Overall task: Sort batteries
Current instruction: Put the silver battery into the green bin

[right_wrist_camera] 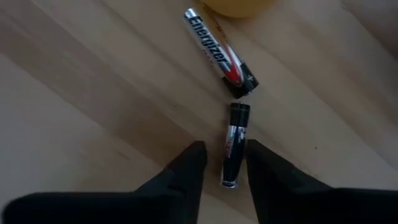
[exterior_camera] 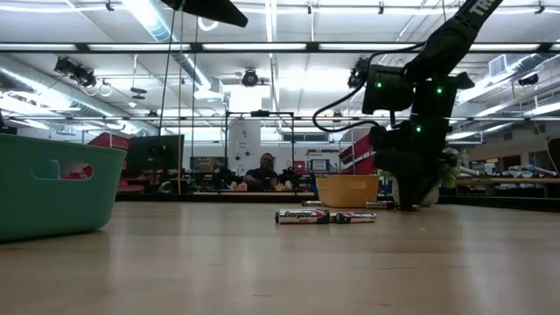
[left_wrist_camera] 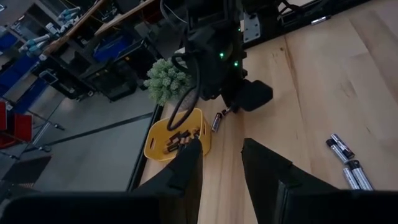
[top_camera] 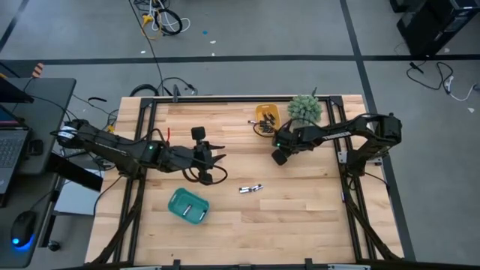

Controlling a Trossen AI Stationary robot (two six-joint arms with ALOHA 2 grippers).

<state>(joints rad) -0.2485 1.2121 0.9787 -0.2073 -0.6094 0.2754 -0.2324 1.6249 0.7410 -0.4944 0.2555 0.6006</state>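
Observation:
Two batteries lie on the wood beside the yellow tray (top_camera: 266, 118): a silver and black one (right_wrist_camera: 221, 53) and a black one (right_wrist_camera: 237, 124). My right gripper (right_wrist_camera: 224, 149) reaches steeply down over the black one, open, with a finger on each side of its one end. My left gripper (left_wrist_camera: 221, 146) hangs open and empty above the table's middle left (top_camera: 219, 159). Four more batteries (top_camera: 251, 188) lie flat near the table's centre. Several batteries fill the yellow tray (left_wrist_camera: 177, 134). My right gripper's fingers straddle the black battery near one end (right_wrist_camera: 231, 177), coming from above. One finger (right_wrist_camera: 264, 165) stands right at the battery's side and the other leaves a strip of wood showing. Whether either touches it, I cannot tell. The battery lies flat on the table.
A teal tray (top_camera: 187, 206) stands near the front left. A small green plant (top_camera: 305, 109) sits at the far right, to the right of the yellow tray. Bare wood lies between the centre batteries and the front edge.

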